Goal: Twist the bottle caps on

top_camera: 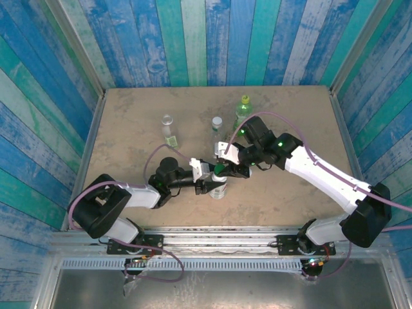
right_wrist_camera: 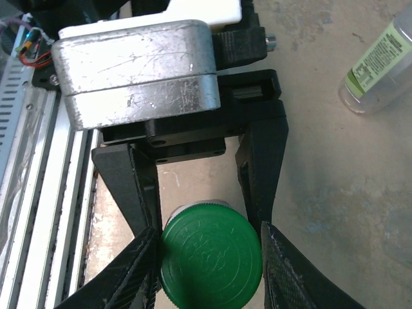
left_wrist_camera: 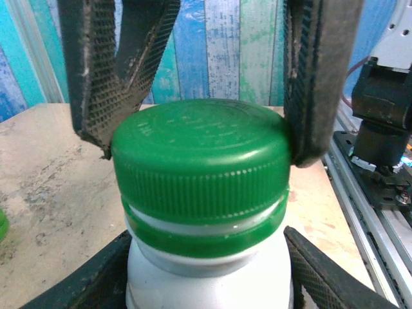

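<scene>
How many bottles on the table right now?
4. Clear bottle back left, white-capped bottle back centre, green bottle just right of it, white bottle near the front in the left gripper, its green cap pinched by the right gripper.

Bright, even light falls from above in the overhead view. The beige stone-look tabletop (top_camera: 129, 116) carries only short, soft shadows, and the blue and green painted plank walls (top_camera: 193, 38) splay outward toward the frame edges from wide-angle distortion. In the left wrist view the dark green ribbed plastic cap (left_wrist_camera: 203, 161) is sharp at centre. The white plastic bottle (left_wrist_camera: 206, 277) below it has a dull sheen, and the planks behind are soft. In the right wrist view the scratched silver metal block (right_wrist_camera: 135, 64) at upper left catches glare, while the clear labelled plastic bottle (right_wrist_camera: 376, 64) at upper right is slightly blurred.
</scene>
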